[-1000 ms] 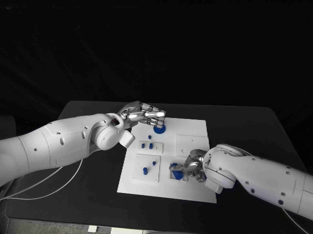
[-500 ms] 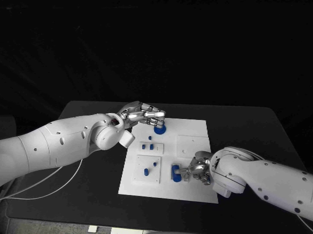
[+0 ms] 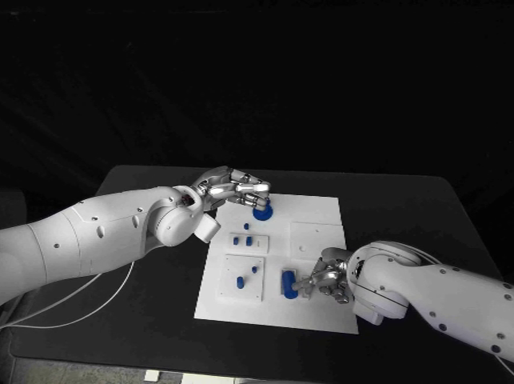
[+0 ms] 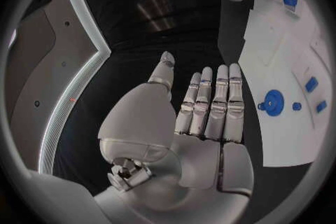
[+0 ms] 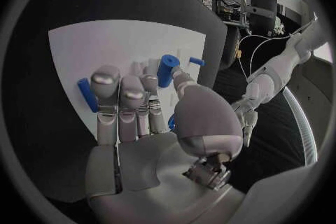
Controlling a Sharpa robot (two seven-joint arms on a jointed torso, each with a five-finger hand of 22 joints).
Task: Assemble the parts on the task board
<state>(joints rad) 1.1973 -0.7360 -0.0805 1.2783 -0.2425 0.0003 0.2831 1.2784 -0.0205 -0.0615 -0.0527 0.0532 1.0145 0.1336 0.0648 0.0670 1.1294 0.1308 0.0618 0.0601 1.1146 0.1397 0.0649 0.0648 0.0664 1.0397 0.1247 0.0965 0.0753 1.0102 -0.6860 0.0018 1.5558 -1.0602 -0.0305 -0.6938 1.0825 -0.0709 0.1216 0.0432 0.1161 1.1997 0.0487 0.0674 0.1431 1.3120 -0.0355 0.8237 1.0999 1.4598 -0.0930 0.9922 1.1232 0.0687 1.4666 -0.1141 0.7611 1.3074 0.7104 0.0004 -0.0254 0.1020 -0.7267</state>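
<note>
The white task board (image 3: 314, 220) lies mid-table. My left hand (image 3: 228, 188) hovers over its far left corner, fingers straight and together with the thumb apart, holding nothing (image 4: 206, 106). Just beyond it on the board sits a round blue disc (image 3: 260, 213), which also shows in the left wrist view (image 4: 272, 103). My right hand (image 3: 326, 280) is low over the board's near right part, fingers curled. In the right wrist view a blue cylinder (image 5: 167, 70) sits just beyond the tip of its thumb. A long blue part (image 3: 289, 284) lies by its fingertips.
Small blue pieces (image 3: 246, 238) sit in a left-hand plate of the board, and others (image 3: 240, 280) in the plate nearer me. A white cable (image 3: 95, 308) runs across the black table at the near left. Bare board (image 3: 316, 232) lies between the two hands.
My right hand has slid a little toward the board's near edge, and the long blue part now shows beside its fingertips. The left hand has stayed put.
</note>
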